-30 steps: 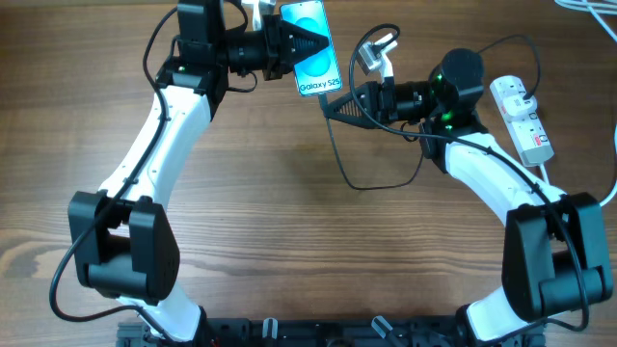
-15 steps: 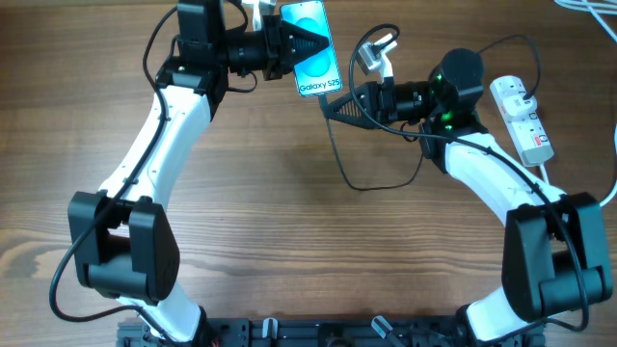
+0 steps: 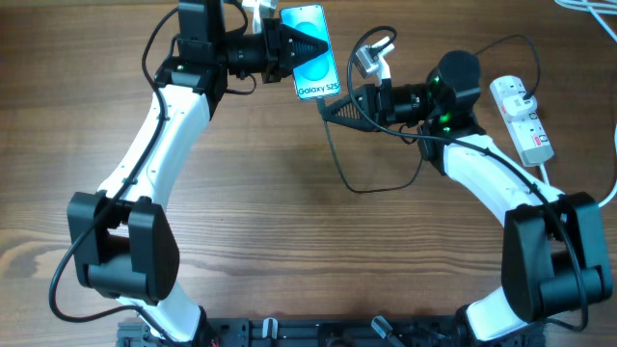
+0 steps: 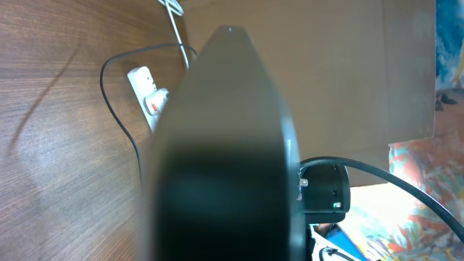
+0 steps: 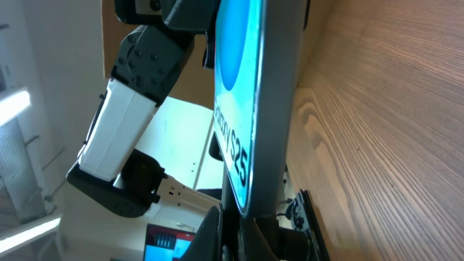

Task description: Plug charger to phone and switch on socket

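The phone (image 3: 313,75), cyan screen with white edge, is held off the table at the top centre by my left gripper (image 3: 307,44), which is shut on it. Its dark side edge fills the middle of the left wrist view (image 4: 225,159). My right gripper (image 3: 330,104) is shut on the charger's connector end, right at the phone's lower edge. In the right wrist view the phone (image 5: 239,94) stands with its screen at a slant just above the fingers (image 5: 243,232); the connector tip itself is hidden. The black charger cable (image 3: 359,185) loops down over the table. The socket (image 3: 522,120) lies at the right.
The socket's thick white cord (image 3: 576,188) runs off the right edge. More white cords (image 3: 588,13) lie at the top right corner. The socket (image 4: 145,90) and black cable (image 4: 119,109) also show in the left wrist view. The left arm (image 5: 138,94) shows behind the phone.
Almost nothing: the phone and the right gripper have shifted very slightly. Both grips are unchanged.
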Tool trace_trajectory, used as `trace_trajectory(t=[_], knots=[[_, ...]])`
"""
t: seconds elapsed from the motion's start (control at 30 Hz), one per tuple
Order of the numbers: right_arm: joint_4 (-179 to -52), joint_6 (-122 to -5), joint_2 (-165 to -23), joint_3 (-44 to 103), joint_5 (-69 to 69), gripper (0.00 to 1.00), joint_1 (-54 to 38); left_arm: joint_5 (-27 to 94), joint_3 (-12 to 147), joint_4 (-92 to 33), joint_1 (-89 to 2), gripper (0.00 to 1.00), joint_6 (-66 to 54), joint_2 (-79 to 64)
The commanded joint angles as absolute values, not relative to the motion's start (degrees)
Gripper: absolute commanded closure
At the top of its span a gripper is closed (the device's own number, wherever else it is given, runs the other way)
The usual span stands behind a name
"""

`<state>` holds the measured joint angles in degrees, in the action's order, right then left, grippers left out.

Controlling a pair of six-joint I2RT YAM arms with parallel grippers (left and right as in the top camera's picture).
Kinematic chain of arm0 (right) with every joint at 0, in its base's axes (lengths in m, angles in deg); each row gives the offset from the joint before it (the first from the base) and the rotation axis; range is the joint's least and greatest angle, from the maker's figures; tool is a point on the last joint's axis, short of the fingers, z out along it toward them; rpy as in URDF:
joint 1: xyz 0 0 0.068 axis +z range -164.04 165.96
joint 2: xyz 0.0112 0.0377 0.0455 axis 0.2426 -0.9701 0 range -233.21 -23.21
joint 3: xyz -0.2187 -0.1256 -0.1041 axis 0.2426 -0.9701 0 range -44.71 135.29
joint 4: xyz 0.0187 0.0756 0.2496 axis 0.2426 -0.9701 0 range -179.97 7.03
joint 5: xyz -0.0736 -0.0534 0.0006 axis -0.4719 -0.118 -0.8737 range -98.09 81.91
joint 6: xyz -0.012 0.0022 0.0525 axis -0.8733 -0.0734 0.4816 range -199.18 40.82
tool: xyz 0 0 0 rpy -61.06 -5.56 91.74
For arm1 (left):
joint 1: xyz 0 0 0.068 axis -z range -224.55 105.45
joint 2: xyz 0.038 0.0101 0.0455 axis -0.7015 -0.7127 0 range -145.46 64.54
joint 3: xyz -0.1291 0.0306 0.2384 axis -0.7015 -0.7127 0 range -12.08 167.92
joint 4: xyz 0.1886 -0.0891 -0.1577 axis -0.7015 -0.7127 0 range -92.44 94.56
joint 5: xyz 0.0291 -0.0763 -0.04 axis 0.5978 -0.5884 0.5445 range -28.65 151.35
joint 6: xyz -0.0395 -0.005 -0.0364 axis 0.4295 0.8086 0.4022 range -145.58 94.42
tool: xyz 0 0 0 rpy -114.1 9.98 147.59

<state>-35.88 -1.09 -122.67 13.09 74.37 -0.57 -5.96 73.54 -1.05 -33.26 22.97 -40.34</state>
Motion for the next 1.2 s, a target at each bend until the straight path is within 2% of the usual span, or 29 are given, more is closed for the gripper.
trace_trajectory(t=[0.0,0.8,0.83,0.87,0.9,0.93,0.97,1.17], knots=[[-34.1,0.0,-121.8,15.1,57.7,0.96,-1.7,-14.5,72.5,-2.6,-30.2,0.96,18.2,-39.3],[-31.0,0.3,-121.8,15.1,50.9,0.96,-1.7,-14.4,72.5,-6.9,-29.4,0.96,18.5,-39.3],[-30.9,0.2,-121.8,15.1,52.0,0.76,-1.7,-14.4,72.5,-6.9,-29.4,0.96,18.5,-39.3],[-30.9,-0.4,-121.8,15.1,53.8,0.51,-1.7,-14.2,72.5,-6.9,-29.4,0.96,18.5,-39.3],[-31.0,-2.1,-121.8,15.1,55.8,0.2,-1.7,-14.0,72.5,-6.9,-29.4,0.96,18.5,-39.3],[-31.0,-4.1,-121.8,15.1,58.5,0.05,-1.7,-13.8,72.5,-6.8,-29.5,0.96,18.5,-39.3],[-31.2,-5.7,-121.8,15.1,61.1,0.01,-1.7,-13.8,72.5,-6.8,-29.5,0.96,18.4,-39.3],[-31.6,-11.0,-121.8,15.1,67.0,0.0,-1.7,-14.1,72.5,-6.9,-29.5,0.96,18.1,-39.3]])
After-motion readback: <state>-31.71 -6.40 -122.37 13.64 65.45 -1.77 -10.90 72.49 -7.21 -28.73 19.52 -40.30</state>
